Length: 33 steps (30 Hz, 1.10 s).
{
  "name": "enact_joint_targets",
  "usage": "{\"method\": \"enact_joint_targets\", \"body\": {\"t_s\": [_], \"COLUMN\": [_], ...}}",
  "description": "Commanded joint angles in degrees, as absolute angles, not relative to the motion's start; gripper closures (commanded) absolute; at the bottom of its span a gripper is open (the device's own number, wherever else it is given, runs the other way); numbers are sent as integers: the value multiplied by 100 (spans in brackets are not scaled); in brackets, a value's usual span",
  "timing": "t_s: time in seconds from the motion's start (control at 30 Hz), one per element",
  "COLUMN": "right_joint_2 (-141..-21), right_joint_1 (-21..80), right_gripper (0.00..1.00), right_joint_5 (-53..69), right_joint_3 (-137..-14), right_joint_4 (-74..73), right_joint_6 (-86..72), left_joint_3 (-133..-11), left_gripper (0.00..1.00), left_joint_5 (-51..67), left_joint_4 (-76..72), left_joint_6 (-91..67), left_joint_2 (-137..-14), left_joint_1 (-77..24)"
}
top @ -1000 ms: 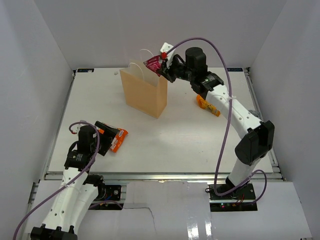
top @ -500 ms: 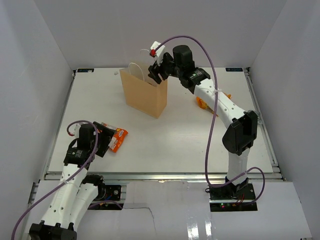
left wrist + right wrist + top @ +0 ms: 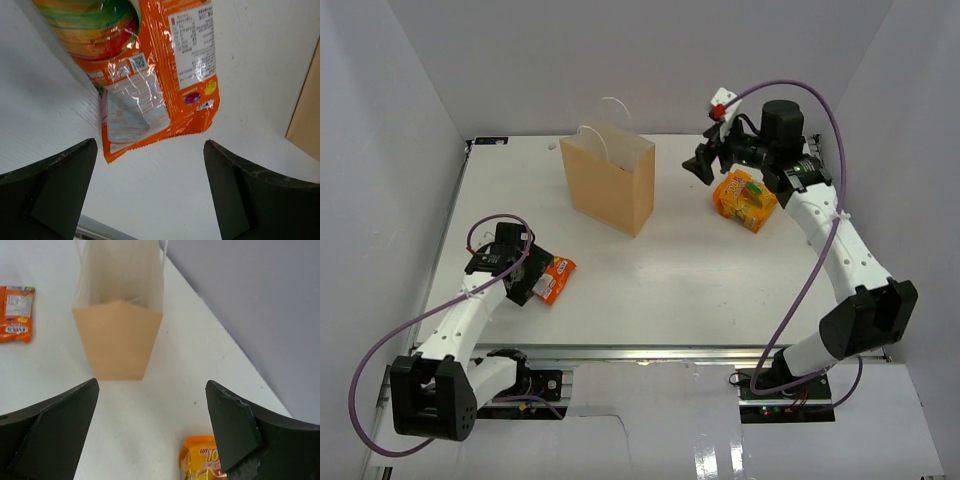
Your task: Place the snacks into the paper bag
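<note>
The tan paper bag [image 3: 610,185] stands upright at the back middle of the table, its mouth facing up; the right wrist view also shows the bag [image 3: 120,337]. An orange-white snack packet [image 3: 557,278] lies flat at the front left. My left gripper [image 3: 533,283] hovers open over it, so the packet's [image 3: 160,75] lower edge lies between the fingers [image 3: 150,145]. A larger orange-yellow pouch [image 3: 744,198] lies right of the bag. My right gripper [image 3: 702,167] hangs open and empty between bag and pouch [image 3: 202,460].
White walls close in the table on the left, back and right. The table's raised front rail [image 3: 640,350] runs along the near edge by the arm bases. A purple cable [image 3: 820,250] loops along the right arm.
My right gripper held a dark red packet over the bag's mouth, then opened and swung right towards the pouch; that packet no longer shows. The left gripper shifted closer to the orange-white packet.
</note>
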<state>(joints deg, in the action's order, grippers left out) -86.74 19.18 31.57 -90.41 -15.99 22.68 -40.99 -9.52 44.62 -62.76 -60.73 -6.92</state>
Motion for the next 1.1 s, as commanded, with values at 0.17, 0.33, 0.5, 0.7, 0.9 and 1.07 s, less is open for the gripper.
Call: {"method": "enact_joint_targets", "body": {"t_s": [0.17,0.33,0.5,0.7,0.9,1.07], "right_joint_2": [-7621,-7339,-7312,-7304,-7225,-7189], "right_joint_1": [1196,1046,984,940,870,800], "right_gripper": [7,7,7,7,7,7], "right_joint_5": [4025,4061,4078,4104,4113,4122], "right_joint_3": [-7112,-6610,-6548,-6574,-6513,-6469], "right_joint_4": [-1916,-1907,-1916,-1942,-1969,-1978], "right_joint_6": [2751,2681,2610,2575,2575,2540], "left_joint_3": [-3815,-3648,-3463,-3401,-3717,-4086], "left_gripper": [2,4,15,48,69,79], "left_joint_5": [-150,-9,-9,-18,342,992], "left_joint_4": [3271,3041,2795,2707,2760,2584], "left_joint_6": [-5177,-5063,-5001,-4940,-4755,-4877], "left_joint_2": [-6820,-7101,-7216,-7094,-6234,-5503], "left_joint_1": [430,475,510,554,554,545]}}
